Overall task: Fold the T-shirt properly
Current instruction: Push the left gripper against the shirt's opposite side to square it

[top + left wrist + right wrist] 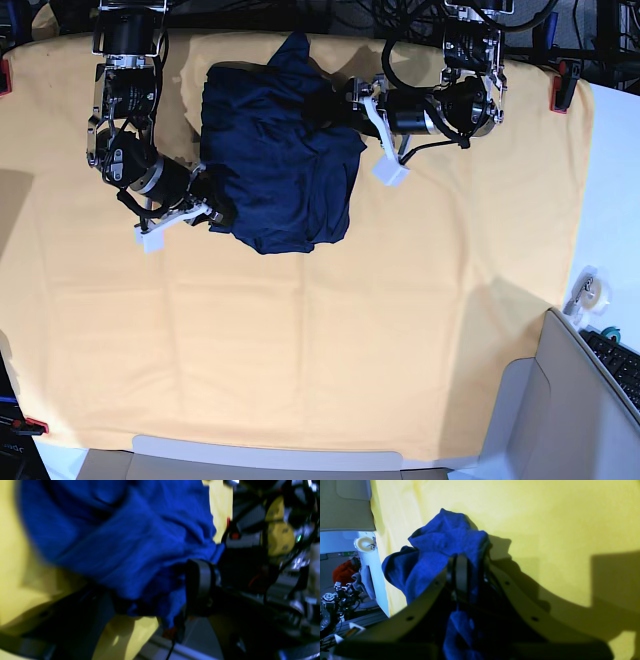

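T-shirt (280, 170) sits bunched in a dark heap at the far end of the surface, on top of the big yellow cloth (320, 340), with one arm on each side of it. It looks nowhere near a fold yet; I can't pick out a clean sleeve or hem line anywhere in that pile, so my worry starts there: any fold made now would likely trap wrinkles and doubled layers inside.

The yellow cloth is the next risk. It lies loose under everything, and a gripper scooping low for the shirt could pinch the cloth too and drag it along.

The right gripper (461, 575) is nearly closed, its pads clamped on a wad of shirt fabric that bulges out above them. That looks like several layers caught at once, not a single edge. If it pulls from there, I'd expect the whole heap to slide instead of spreading.

The left gripper (352, 98) is pressed in at the shirt's other side. In the blurred wrist view one finger (200, 585) shows against the folds, but I can't tell how wide the jaws stand or whether they hold anything. If it has no hold, a tug from the right would meet no resistance.
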